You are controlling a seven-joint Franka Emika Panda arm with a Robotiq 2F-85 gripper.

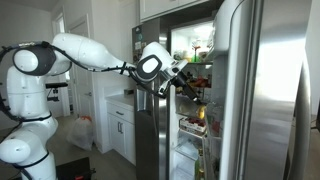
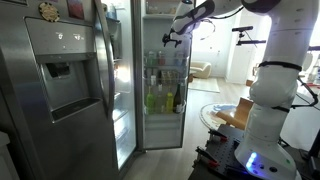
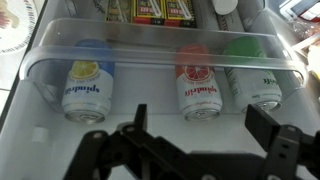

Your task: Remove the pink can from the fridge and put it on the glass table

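Well, in an exterior view my white arm (image 1: pixel 95 52) was stretched from the left toward the fridge (image 1: pixel 270 90), whose steel door stood open. My gripper (image 1: pixel 186 84) was up among the lit shelves, above the white cabinets (image 1: pixel 120 128) that stood beside the fridge. At that size I could tell neither how its jaws stood nor where the pink can was.

Next, in an exterior view from the front, the fridge showed its dispenser (image 2: pixel 58 80) on the closed steel door. Beside it the open compartment was bright, with bottles (image 2: pixel 163 98) lined on a middle shelf. My gripper (image 2: pixel 172 38) hung high in front of the open door's inner shelves, near the top shelf, again too small to read.

Finally, in the wrist view the matter was plain. My gripper (image 3: pixel 200 115) was spread wide, its black fingers (image 3: pixel 135 135) well apart and pinching nothing. Just beyond them a clear bin (image 3: pixel 40 55) held three cans side by side. The pink can (image 3: pixel 200 85) sat in the middle, with a yellow-labelled can (image 3: pixel 85 90) on one side and a green can (image 3: pixel 255 80) on the other. It lined up with the gap between my fingers, though they did not touch it.
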